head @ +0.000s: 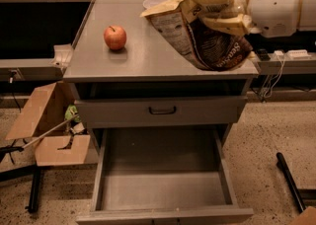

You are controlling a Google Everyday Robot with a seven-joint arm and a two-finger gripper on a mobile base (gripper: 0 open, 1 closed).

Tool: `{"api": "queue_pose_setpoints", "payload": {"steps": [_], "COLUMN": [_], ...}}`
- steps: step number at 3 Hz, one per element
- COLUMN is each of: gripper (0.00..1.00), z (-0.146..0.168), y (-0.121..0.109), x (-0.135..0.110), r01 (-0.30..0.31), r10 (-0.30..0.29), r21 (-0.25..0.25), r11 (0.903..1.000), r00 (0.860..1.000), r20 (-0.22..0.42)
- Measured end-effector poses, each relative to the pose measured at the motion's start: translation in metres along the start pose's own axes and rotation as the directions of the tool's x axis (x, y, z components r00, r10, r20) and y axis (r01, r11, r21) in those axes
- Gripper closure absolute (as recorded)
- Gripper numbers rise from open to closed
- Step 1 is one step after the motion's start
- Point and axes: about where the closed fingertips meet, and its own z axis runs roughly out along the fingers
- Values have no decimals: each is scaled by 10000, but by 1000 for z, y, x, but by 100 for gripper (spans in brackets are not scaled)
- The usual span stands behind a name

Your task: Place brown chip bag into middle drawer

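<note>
The brown chip bag (202,34) hangs in the air above the right side of the grey cabinet top (143,58), tilted, with its tan top edge to the left. My gripper (228,16) is shut on the bag's upper right part, its tan fingers (224,23) pressed into the foil. The white arm comes in from the upper right. The middle drawer (165,189) stands pulled open below, its flat grey floor bare. The bag is above and behind the drawer, over the cabinet's right edge.
A red apple (115,37) sits on the cabinet top at the left. A closed drawer with a black handle (162,110) is above the open one. A cardboard box (47,135) lies on the floor at the left. A black bar (291,182) lies at the right.
</note>
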Motion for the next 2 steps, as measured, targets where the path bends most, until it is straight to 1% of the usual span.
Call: {"api": "queue_pose_setpoints", "payload": {"steps": [1,2], "gripper": [100,100], "z": [1,7], "y": [0,24], "x": [0,6], "r01": [13,-81], "r10": [-13,65], "r21": [-15,-475], "r11": [10000,9988], "r00": [10000,9995], "r20": [2,-318]}}
